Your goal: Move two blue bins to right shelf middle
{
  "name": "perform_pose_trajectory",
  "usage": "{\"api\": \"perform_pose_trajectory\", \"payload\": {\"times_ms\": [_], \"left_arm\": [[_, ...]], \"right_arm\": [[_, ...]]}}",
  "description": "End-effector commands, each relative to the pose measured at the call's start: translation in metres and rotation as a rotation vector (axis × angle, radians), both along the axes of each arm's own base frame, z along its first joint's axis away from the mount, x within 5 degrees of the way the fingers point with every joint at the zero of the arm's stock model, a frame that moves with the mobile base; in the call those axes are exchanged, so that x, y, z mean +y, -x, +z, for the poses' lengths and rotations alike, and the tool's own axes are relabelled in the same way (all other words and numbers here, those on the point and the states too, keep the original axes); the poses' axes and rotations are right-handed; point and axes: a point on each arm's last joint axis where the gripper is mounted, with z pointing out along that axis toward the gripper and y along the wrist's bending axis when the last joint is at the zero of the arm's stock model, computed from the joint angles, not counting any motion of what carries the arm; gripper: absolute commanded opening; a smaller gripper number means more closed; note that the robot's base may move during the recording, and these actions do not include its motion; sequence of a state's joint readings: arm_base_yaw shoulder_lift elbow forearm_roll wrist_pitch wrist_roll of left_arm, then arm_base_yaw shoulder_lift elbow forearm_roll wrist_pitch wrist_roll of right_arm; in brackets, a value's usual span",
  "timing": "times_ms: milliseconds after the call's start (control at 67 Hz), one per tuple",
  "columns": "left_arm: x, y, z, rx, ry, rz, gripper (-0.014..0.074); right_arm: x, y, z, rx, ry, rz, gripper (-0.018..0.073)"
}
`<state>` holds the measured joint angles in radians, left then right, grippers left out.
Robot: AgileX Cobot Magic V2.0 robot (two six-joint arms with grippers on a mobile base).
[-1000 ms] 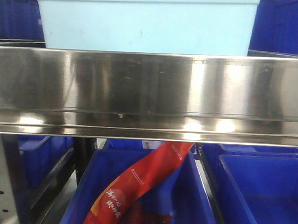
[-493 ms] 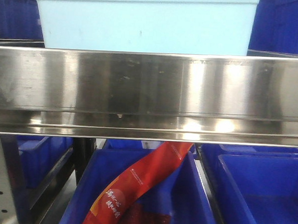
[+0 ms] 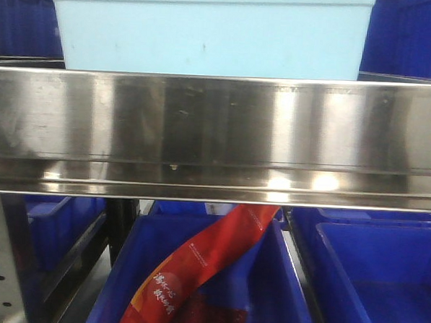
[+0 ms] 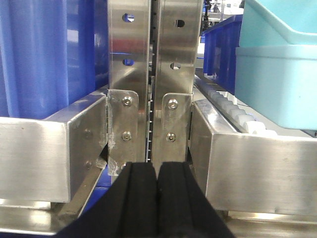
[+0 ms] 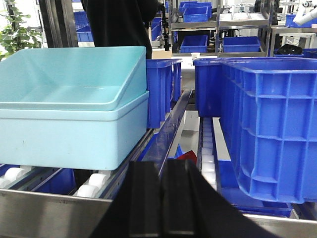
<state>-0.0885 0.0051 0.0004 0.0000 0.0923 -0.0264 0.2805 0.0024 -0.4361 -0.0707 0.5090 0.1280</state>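
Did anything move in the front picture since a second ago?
Nothing. The pale blue plastic tub sits in the same place in the picture; the shiny steel shelf rail, the red snack packet and the dark blue bin under it look the same. Nothing was grabbed or let go there.

Top: we see a light blue tub (image 3: 208, 31) standing on the steel shelf rail (image 3: 217, 136).
Below, middle: we see a blue bin (image 3: 281, 281) with a red packet (image 3: 195, 272) leaning inside it.
Below, right: another blue bin (image 3: 382, 286), just beside the first.
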Motion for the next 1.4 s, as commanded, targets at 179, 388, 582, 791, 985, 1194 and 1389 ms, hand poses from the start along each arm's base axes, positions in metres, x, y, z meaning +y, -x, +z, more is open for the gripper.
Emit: {"api": "perform_pose_trajectory", "payload": {"times_ms": [179, 388, 582, 791, 985, 1194, 1389], "left_arm": [[0.000, 0.000, 0.002, -0.027, 0.002, 0.001, -0.0111], [0.000, 0.000, 0.002, -0.027, 0.002, 0.001, -0.0111], [0.000, 0.000, 0.002, -0.027, 0.002, 0.001, -0.0111], [0.000, 0.000, 0.002, -0.027, 0.002, 0.001, -0.0111], [0.000, 0.000, 0.002, -0.027, 0.002, 0.001, -0.0111], [0.000, 0.000, 0.002, -0.027, 0.002, 0.001, -0.0111], [0.000, 0.000, 0.002, -0.027, 0.002, 0.001, -0.0111]], "right_arm": [[-0.001, 0.000, 0.002, -0.027, 0.008, -0.011, -0.0162], [-0.001, 0.000, 0.002, -0.030, 0.008, -0.011, -0.0162], [0.001, -0.002, -0.002, -0.035, 0.039, -0.074, -0.0162], [0.003, -0.024, -0.040, -0.052, 0.040, -0.197, -0.0162], [-0.001, -0.037, -0.084, -0.004, 0.017, -0.265, -0.0162], [-0.003, -0.041, -0.100, -0.009, 0.046, -0.278, -0.0162], [-0.003, -0.041, -0.101, -0.011, 0.099, -0.282, -0.0162]]}}
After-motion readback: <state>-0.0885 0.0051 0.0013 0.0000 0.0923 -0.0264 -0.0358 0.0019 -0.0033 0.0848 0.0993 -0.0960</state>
